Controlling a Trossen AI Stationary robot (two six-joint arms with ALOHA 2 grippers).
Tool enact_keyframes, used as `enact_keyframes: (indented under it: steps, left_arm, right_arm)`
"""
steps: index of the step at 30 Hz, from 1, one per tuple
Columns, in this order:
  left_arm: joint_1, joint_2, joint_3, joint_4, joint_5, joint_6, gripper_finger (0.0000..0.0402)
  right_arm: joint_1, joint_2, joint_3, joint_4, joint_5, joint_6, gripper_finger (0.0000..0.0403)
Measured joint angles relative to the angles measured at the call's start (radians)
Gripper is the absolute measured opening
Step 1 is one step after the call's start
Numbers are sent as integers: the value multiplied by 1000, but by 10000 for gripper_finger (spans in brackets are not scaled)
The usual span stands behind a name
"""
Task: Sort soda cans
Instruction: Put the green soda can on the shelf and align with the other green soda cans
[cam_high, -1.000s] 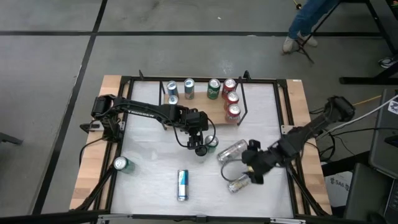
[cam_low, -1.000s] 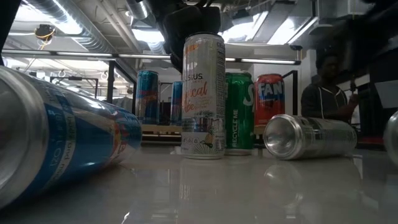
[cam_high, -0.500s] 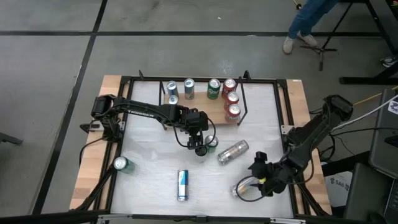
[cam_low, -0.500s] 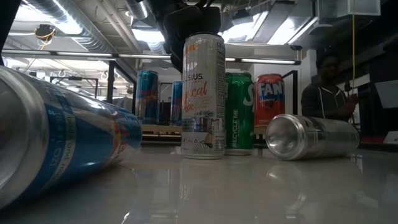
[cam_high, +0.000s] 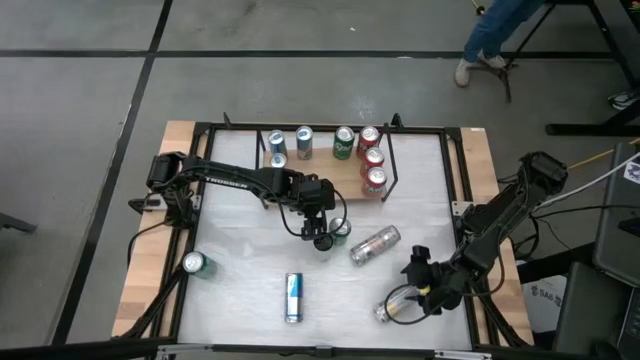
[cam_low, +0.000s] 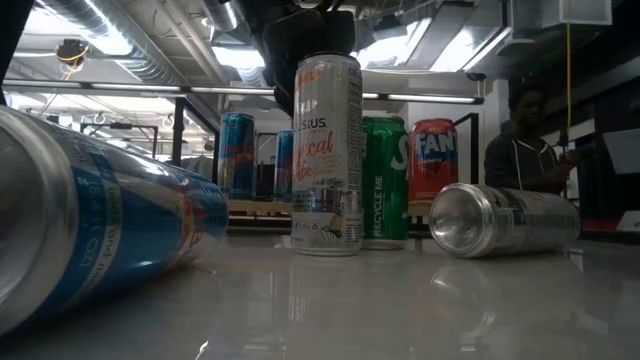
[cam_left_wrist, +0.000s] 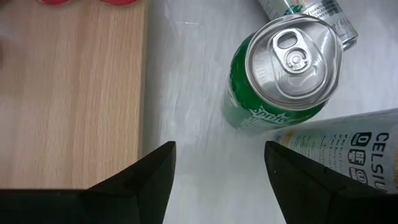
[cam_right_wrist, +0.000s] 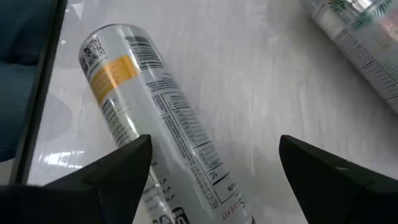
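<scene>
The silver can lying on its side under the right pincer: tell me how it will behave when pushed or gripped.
The silver can lies on its side on the smooth white table, so a nudge would probably roll it. Its rounded, glossy wall looks slippery, so it may squirt from the open right pincer unless gripped squarely.

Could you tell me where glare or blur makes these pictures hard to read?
Low view: bright ceiling lights behind, the glossy table mirrors the cans, and the blue can lying nearest is blurred. Right wrist view: a soft sheen on the tabletop, while the silver can reads sharply. High view: even light, no strong glare.
</scene>
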Motion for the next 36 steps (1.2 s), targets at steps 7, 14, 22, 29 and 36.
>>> enact_keyframes:
  steps: [7,14,22,29,36]
  left_arm:
    - [0,0,0,0,0,0,238]
    - [0,0,0,1,-7,0,238]
    - [0,0,0,1,-7,0,238]
    - [0,0,0,8,1,1,238]
    - [-3,0,0,8,3,4,238]
  right_arm:
    - [0,0,-4,-12,98,-1,344]
    - [-1,1,0,-23,396,17,344]
    - [-1,1,76,-40,424,-63,344]
    - [-63,0,102,-41,518,-91,344]
    - [-243,0,102,-26,497,-189,344]
